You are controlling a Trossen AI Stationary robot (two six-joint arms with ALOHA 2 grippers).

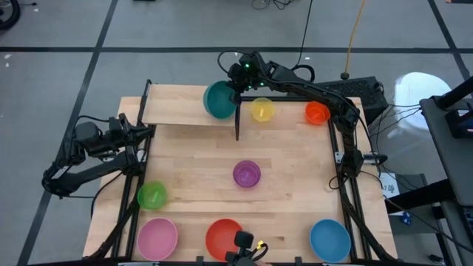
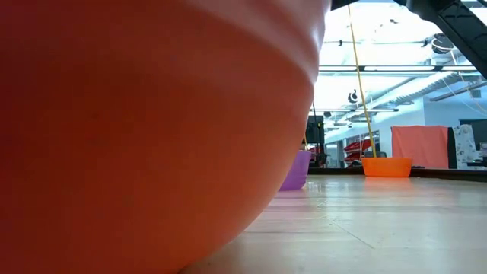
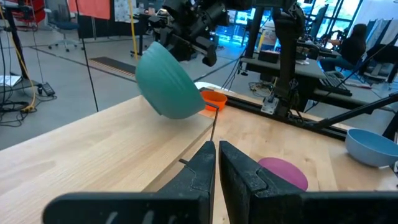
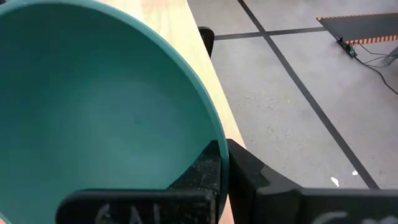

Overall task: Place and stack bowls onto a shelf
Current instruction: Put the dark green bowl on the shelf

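Above the shelf [image 1: 177, 107], my right fingers [image 4: 217, 163] clamp the teal bowl's [image 1: 219, 100] rim; I should level it before releasing. Left fingers [image 3: 217, 165] together, idle.

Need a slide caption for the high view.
Right end effector grips the teal bowl over the shelf; seven bowls wait on the table.

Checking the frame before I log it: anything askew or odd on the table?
Only the teal bowl: it hangs tilted on its side over the shelf, pinched at the rim by the right gripper, not yet set down. The other bowls sit upright on the table; nothing looks spilled or damaged.
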